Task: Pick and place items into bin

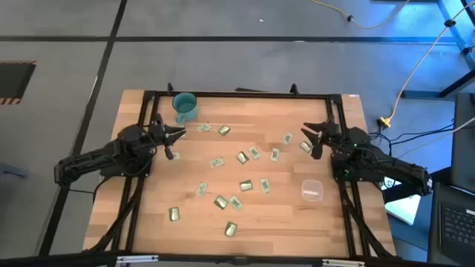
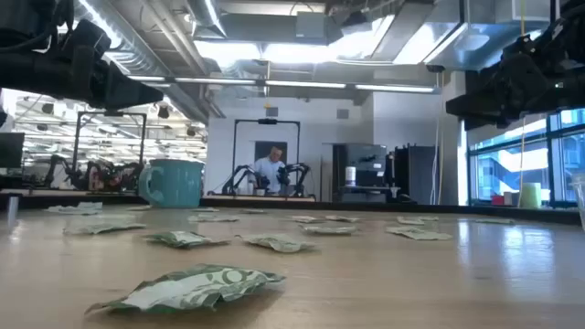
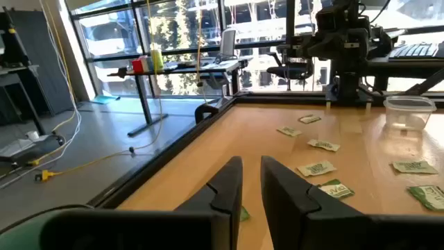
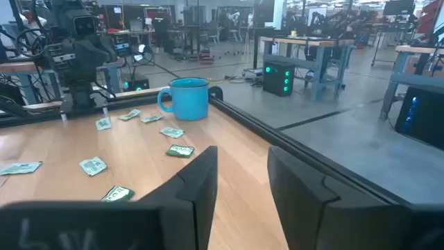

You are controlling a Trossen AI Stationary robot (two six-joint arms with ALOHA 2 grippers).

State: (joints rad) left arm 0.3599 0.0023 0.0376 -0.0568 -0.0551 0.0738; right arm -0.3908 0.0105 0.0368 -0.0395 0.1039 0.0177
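- You see the left hand (image 1: 178,134) in the left part of the overhead frame, raised over the tabletop (image 1: 282,215) just below the teal mug (image 1: 185,106). In its own wrist view its two fingers (image 3: 225,186) stand a little apart with a narrow gap, and nothing is between them, so this hand is open and empty.
- You see the right hand (image 1: 306,133) in the right part of the overhead frame, near the upper right side of the tabletop. In its wrist view the fingers (image 4: 201,182) stand clearly apart and hold nothing, so it is open too.
- The packets (image 1: 242,157) lie scattered flat on the tabletop, mostly in the middle of the overhead frame, from beside the mug down to the lower centre. Some are gold and some pale green. One packet (image 1: 304,147) lies just below the right hand, and one (image 1: 170,155) just below the left hand.
- The clear bin (image 1: 312,190) stands on the tabletop in the lower right part of the overhead frame, below the right hand and apart from the packets. Nothing is inside it.
- In the view from table height, one crumpled green packet (image 2: 196,287) lies close at the lower left, and the mug (image 2: 171,183) stands behind it at the left.
- Far behind the tabletop, in the middle of that view, a person (image 2: 269,168) sits at another station.
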